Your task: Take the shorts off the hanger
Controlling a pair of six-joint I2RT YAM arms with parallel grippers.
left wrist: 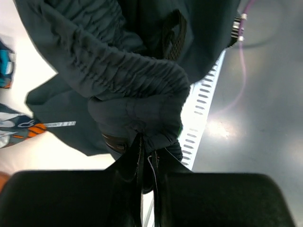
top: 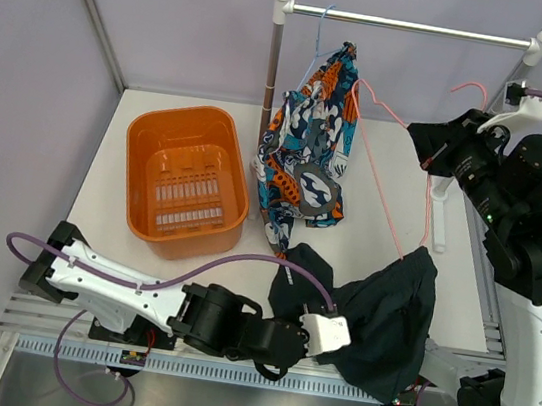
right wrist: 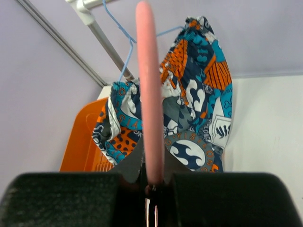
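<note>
White table [top: 108, 140], lilac walls, two claws each pinching something.

Top view: the dark shorts [top: 392, 311] lie heaped at lower centre-right, their left edge pinched in the left claw [top: 318, 333]; their upper tip meets the pink hanger [top: 430, 220], which the right claw [top: 439, 146] grips at upper right. The orange basket [top: 148, 140] at left shows its slotted floor. Patterned shorts [top: 309, 148] hang from the rail [top: 407, 25].
Left wrist: the claw is pressed together on a bunched fold of dark shorts.
Right wrist: the claw is clamped on the hanger's pink bar, with the patterned shorts behind it.
</note>
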